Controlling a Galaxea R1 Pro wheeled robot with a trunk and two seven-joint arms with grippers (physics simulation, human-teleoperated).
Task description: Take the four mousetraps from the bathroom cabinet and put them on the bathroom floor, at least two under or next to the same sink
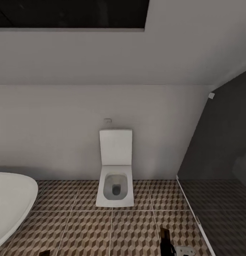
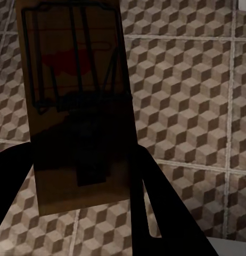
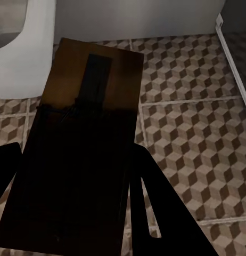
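Note:
A tan mousetrap [image 2: 75,80] with a dark wire frame and a red spot sits between the dark fingers of my left gripper [image 2: 83,170], which is shut on it above the cube-patterned bathroom floor [image 2: 192,106]. Another mousetrap [image 3: 96,90], in shadow, is held the same way in my shut right gripper [image 3: 75,176] over the floor [image 3: 192,133]. In the head view a dark fingertip [image 1: 165,241] of the right gripper pokes up at the lower edge, above the tiles [image 1: 87,231].
A square white toilet [image 1: 115,170] stands against the pale back wall straight ahead. The white tub [image 1: 11,202] curves in at the left and the toilet appears in the right wrist view. A dark glass partition [image 1: 222,149] closes the right side.

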